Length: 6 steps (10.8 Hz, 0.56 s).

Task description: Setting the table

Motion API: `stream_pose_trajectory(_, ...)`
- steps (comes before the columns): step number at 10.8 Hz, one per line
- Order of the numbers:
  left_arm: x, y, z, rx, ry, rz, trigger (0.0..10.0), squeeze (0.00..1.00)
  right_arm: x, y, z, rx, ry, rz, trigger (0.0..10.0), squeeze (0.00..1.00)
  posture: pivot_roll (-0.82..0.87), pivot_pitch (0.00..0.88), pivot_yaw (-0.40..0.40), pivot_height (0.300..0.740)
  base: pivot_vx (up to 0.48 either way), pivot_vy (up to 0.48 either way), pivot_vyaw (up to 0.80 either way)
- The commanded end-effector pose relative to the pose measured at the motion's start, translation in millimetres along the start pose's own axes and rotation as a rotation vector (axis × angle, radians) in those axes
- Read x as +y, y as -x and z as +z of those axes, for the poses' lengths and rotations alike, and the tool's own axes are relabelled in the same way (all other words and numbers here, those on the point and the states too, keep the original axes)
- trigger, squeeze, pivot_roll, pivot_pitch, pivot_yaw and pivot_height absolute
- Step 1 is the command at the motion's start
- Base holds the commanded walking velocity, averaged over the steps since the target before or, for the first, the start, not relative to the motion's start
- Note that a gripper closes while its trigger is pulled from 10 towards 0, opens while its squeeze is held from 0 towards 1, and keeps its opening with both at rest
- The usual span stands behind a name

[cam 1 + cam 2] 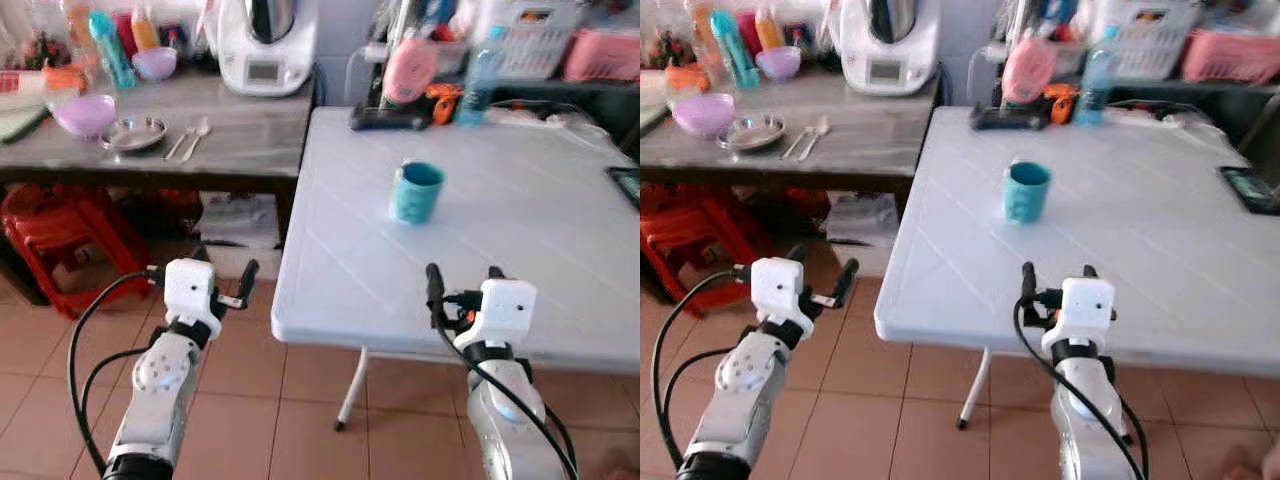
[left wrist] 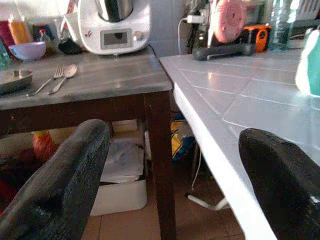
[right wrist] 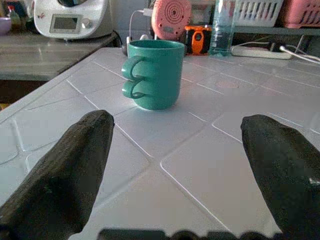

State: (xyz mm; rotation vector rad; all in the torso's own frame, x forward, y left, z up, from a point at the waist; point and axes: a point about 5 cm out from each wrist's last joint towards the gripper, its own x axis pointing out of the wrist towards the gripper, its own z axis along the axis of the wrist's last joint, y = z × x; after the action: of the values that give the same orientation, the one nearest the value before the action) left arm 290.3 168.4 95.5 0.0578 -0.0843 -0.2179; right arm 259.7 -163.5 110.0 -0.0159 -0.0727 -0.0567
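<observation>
Over at ten o'clock from where the robot stands, the dark side counter [image 1: 240,140] carries a purple bowl [image 1: 84,113], a steel plate [image 1: 134,132] just beside it, and a fork and spoon [image 1: 188,140] lying side by side, their long axes running toward one o'clock with the heads at the far end. A white kitchen machine [image 1: 266,45] stands behind them.

The left hand [image 1: 200,285] hangs over the tiled floor [image 1: 260,400] between the two counters, its fingers spread and holding nothing.

At twelve o'clock, on the white counter [image 1: 560,230], the teal mug [image 3: 153,74] stands upright, axis vertical, its double-looped handle turned toward nine o'clock. It sits well in from the near edge.

The right hand [image 1: 462,285] hovers just above the white counter's near edge, fingers spread wide and empty, aimed at the mug.

At two o'clock a phone [image 1: 1252,190] lies by the far right edge.

As I see it, the risk is the handle: a straight reach would have one finger strike the loops, and the mug would spin or tip rather than be gripped.
</observation>
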Motion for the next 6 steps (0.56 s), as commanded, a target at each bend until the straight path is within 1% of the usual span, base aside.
stream_pose_trajectory(1, 1.0, 1.1, -1.1, 0.003, 0.004, -0.002, 10.0, 0.00, 2.8, -3.0, 8.2, -0.035, 0.002, 0.018, 10.0, 0.00, -0.01, 0.009, 0.016, 0.740, 0.356, 0.000, 0.00)
stream_pose_trajectory(6, -5.8, 0.7, -3.2, 0.009, 0.015, -0.029, 10.0, 0.00, 4.7, -5.9, 9.3, -0.038, 0.004, 0.026, 10.0, 0.00, -0.01, 0.010, 0.015, 0.740, 0.352, 0.000, 0.00)
